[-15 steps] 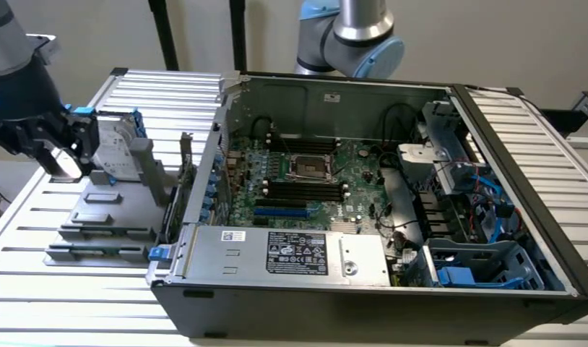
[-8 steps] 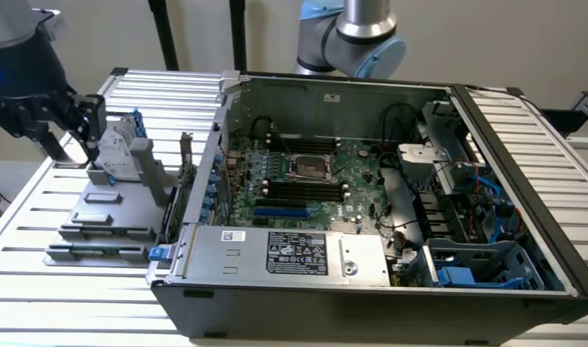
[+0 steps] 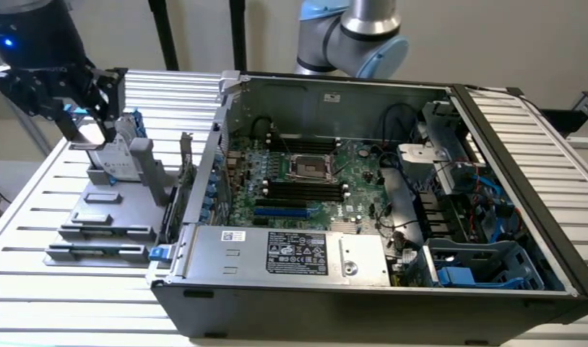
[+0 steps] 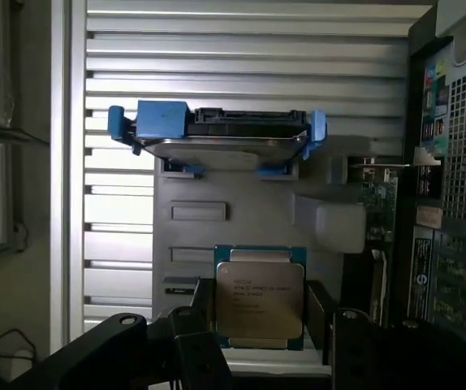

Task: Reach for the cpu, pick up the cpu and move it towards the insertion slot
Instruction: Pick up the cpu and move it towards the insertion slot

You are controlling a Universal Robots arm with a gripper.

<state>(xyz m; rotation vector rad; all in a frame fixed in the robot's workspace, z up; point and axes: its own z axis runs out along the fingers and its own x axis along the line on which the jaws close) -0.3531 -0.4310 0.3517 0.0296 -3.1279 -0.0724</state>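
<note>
The cpu (image 4: 259, 299), a flat square chip with a silvery-grey top face, sits between the two dark fingers (image 4: 204, 315) of my gripper (image 4: 261, 318), which press on its two opposite sides. In the exterior view my gripper (image 3: 85, 139) hangs at the far left, above the grey holder (image 3: 106, 213), and the cpu (image 3: 86, 145) shows as a pale strip at its fingertips. The insertion slot (image 3: 310, 168), a square socket with a shiny frame and dark centre, lies on the motherboard inside the open computer case (image 3: 371, 217), well to the exterior view's right of my gripper.
A silver hard drive in a blue bracket (image 4: 217, 138) stands upright on the grey holder just beyond the cpu. The case wall (image 3: 212, 181) rises between the holder and the motherboard. Long black memory slots (image 3: 304, 191) flank the socket. Slatted metal tabletop (image 3: 43, 289) surrounds everything.
</note>
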